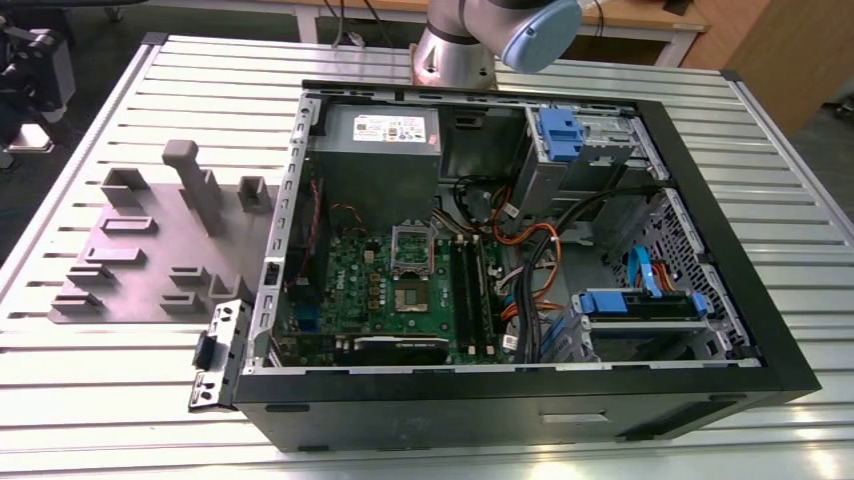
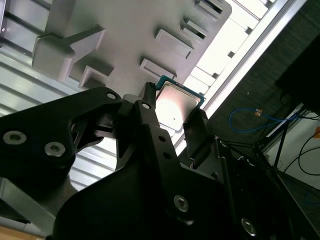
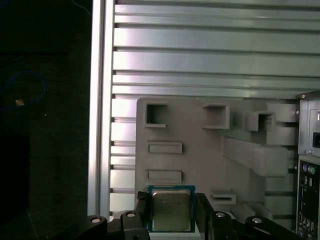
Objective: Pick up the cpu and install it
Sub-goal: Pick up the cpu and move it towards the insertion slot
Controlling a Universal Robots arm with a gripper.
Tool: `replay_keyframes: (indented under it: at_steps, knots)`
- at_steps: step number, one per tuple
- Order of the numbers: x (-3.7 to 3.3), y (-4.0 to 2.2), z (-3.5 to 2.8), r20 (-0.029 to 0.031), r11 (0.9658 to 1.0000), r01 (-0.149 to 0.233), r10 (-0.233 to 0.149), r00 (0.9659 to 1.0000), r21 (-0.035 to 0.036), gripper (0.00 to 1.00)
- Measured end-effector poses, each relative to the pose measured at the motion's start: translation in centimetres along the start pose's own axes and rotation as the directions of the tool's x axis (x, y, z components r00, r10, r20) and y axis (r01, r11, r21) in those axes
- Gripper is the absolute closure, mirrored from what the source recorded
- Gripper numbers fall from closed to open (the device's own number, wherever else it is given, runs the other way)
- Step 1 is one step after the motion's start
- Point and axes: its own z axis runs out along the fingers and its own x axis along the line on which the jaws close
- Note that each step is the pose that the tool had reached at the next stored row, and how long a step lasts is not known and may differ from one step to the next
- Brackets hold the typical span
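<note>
While you look through both wrist views, the cpu (image 3: pixel 171 210) sits clamped between the two black fingers (image 3: pixel 141 206) of the gripper (image 3: pixel 171 212), its silver lid facing the camera and a teal rim around it. You have it held clear of the surface, over the left edge of the grey-purple moulded plate (image 3: pixel 200 160).

That plate lies flat on the slatted aluminium table (image 3: pixel 200 50), with its raised blocks and rectangular pockets showing. In the exterior view the plate (image 1: pixel 147 260) lies on the exterior view's left of the open computer case (image 1: pixel 534 400), just beside it. Inside the case the green motherboard (image 1: pixel 387 290) lies among black, orange and blue cabling. The arm (image 1: pixel 461 45) rises behind the case. Beyond the table edge the floor (image 3: pixel 45 125) is dark, with a loose blue cable (image 2: pixel 250 120) on it, and a wooden-topped bench (image 1: pixel 641 15) stands behind.

One edge of the cpu is cut off by the gripper body in the first wrist view. In the second wrist view a finger (image 2: pixel 197 125) covers one corner of it. Glare washes out the lid, so you cannot read its markings. The socket area on the motherboard can be made out in the exterior view.
</note>
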Motion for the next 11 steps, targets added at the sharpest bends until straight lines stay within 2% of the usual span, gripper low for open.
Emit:
replay_keyframes:
  at_steps: [11]
  knots:
    - [-0.01,0.0,-0.6,0.0,1.0,0.0,0.0,1.0,0.001,0.53]
